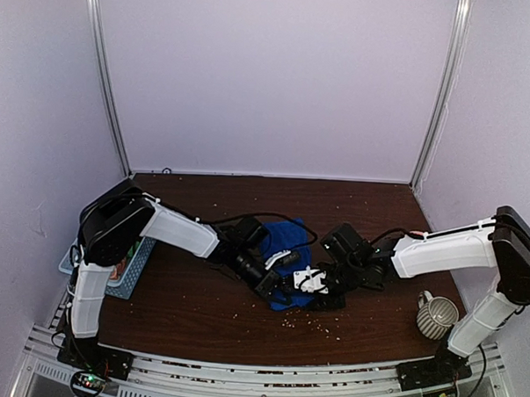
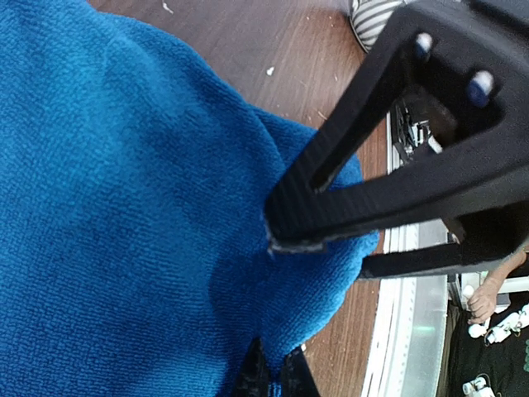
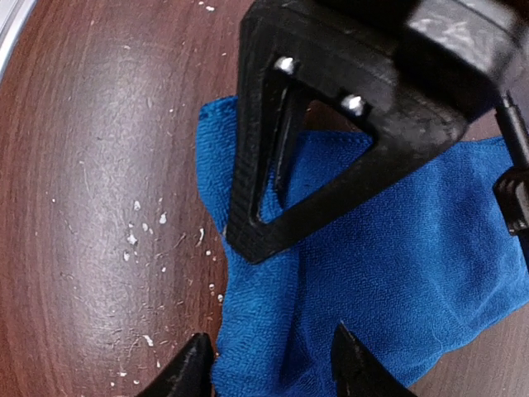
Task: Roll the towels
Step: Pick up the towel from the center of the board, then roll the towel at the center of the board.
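Observation:
A royal blue towel (image 1: 288, 236) lies crumpled in the middle of the dark wooden table (image 1: 190, 309), and both arms meet at its near edge. In the left wrist view the blue towel (image 2: 124, 207) fills the left side. My left gripper (image 2: 274, 374) is shut on a raised fold of it. In the right wrist view the blue towel (image 3: 397, 256) lies flatter. My right gripper (image 3: 275, 364) is open, with one fingertip (image 3: 192, 368) at the towel's left edge over bare wood and the other over the cloth. No other towel lies loose on the table.
A striped mug (image 1: 436, 316) stands near the right arm's base. A light blue basket (image 1: 130, 276) sits at the table's left edge, partly hidden behind the left arm. Pale crumbs (image 3: 140, 236) are scattered on the wood. The metal rail (image 2: 409, 281) runs along the near edge.

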